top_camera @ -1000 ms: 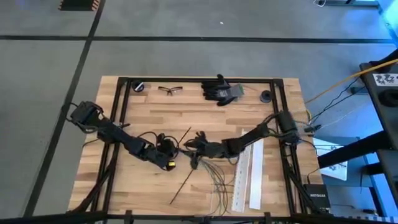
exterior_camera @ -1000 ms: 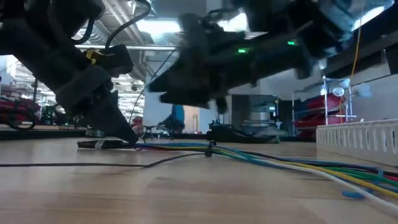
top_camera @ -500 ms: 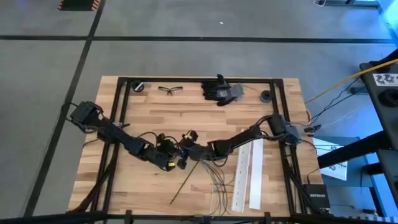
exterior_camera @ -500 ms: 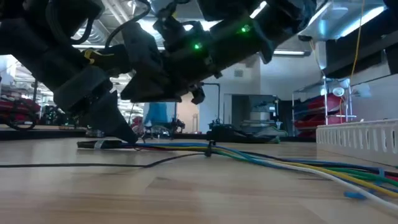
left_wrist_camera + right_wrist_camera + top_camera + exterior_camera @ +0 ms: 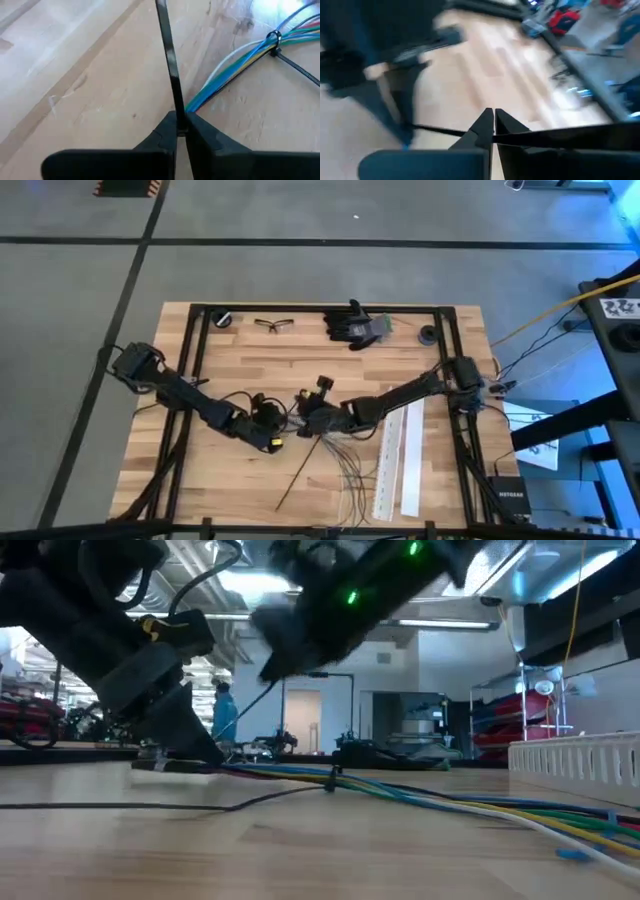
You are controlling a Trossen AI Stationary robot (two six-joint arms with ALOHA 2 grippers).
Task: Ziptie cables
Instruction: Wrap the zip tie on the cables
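1. The cables (image 5: 235, 62) lie as a bundle of blue, green, yellow and white wires on the wooden table (image 5: 240, 365), with their loose ends fanning toward the table's near edge, beside two white strips, one of them perforated.

2. A black zip tie (image 5: 273, 40) is already looped around the cables near their gathered end. Its long tail (image 5: 170, 65) runs from the loop across the bare wood.

3. The left gripper (image 5: 181, 131) sits low on the table just beside the cables' gathered end. Its fingers are pinched closed on the black strap, which passes straight up between them.

4. The right gripper (image 5: 318, 392) hovers above the cables, just beside the left gripper. In its wrist view the fingertips look pressed together over a thin dark strand, though motion blur keeps me from saying exactly what it holds.

5. Risk: I judge the loop is not yet snug, so a pull that is off-line with the strap could drag the whole bundle across the table instead of cinching it.

6. Risk: the strap is thin and smooth, so it could slip from the pinch if the left gripper's hold shifts.

7. Risk: with the two grippers so close together, a careless move could knock them into each other.
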